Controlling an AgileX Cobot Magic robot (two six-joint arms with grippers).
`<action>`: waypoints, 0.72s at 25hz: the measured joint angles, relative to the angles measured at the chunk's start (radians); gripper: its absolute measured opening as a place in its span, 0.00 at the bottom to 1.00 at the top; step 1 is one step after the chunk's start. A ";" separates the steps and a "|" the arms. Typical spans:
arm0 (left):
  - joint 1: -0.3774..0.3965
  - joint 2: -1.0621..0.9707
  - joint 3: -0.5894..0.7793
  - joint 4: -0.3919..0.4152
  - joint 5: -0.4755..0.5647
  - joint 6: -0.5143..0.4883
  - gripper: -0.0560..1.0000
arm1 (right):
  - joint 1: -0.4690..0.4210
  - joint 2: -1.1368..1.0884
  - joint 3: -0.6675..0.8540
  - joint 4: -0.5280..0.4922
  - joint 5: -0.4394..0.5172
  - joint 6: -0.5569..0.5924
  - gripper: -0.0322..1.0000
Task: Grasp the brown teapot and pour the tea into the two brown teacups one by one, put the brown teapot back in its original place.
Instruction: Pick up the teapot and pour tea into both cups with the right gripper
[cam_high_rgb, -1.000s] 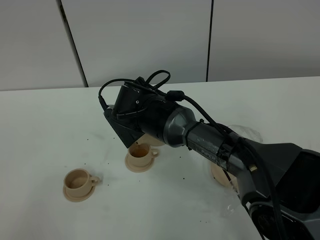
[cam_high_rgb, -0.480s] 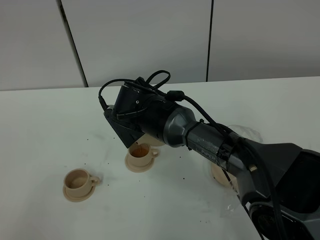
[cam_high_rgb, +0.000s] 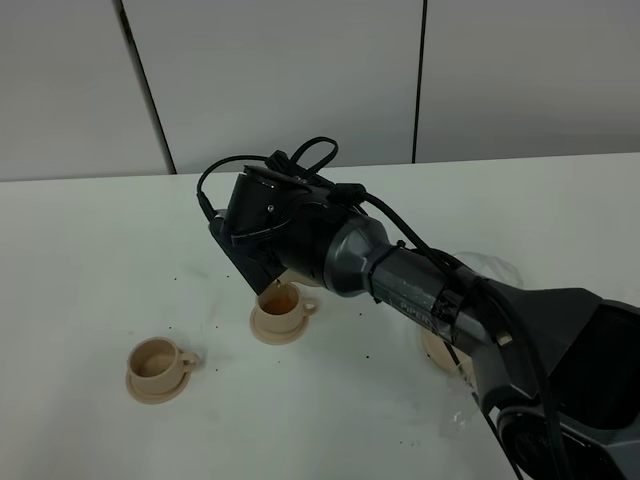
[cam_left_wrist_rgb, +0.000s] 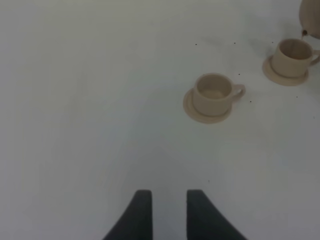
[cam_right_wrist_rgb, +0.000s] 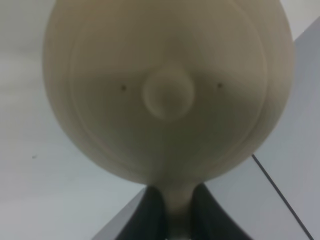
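- The right claw (cam_right_wrist_rgb: 176, 216) was clamped shut on the loop handle (cam_right_wrist_rgb: 176, 202) of the brown teapot (cam_right_wrist_rgb: 167, 75), with one dark finger on each side of the handle.
- The teapot was held clear of the white surface (cam_high_rgb: 90, 270) and tipped forward. Its domed lid and lid knob (cam_right_wrist_rgb: 168, 93) faced the right wrist camera.
- In the high view the right arm (cam_high_rgb: 420, 285) reached across the middle of the surface and hid most of the teapot behind its wrist housing.
- The spout (cam_left_wrist_rgb: 304, 33) stood just above the rim of the nearer-centre teacup (cam_high_rgb: 283, 303). This cup sat on its own saucer (cam_high_rgb: 262, 330) about midway between the front and back edges, and its contents looked brownish.
- The second teacup (cam_high_rgb: 155, 362) stood upright on its saucer (cam_high_rgb: 150, 392), closer to the front-left corner and apart from the first. Its interior looked pale, and its side handle pointed towards the right edge.
- The flat round plate (cam_high_rgb: 433, 350) lay towards the right edge, partly covered by the arm, with nothing visibly resting on it.
- The left claw (cam_left_wrist_rgb: 165, 215) hovered over bare surface towards the left edge, well apart from both cups. Its fingers (cam_left_wrist_rgb: 141, 215) were narrowly parted and gripped nothing.
- Small dark specks dotted the surface around the cups.
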 joint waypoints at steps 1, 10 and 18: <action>0.000 0.000 0.000 0.000 0.000 0.000 0.28 | 0.001 0.000 0.000 0.000 0.002 -0.001 0.12; 0.000 0.000 0.000 0.000 0.000 0.000 0.28 | 0.008 0.000 0.000 -0.008 0.010 -0.018 0.12; 0.000 0.000 0.000 0.000 0.000 0.000 0.28 | 0.011 0.002 0.036 -0.031 -0.016 -0.019 0.12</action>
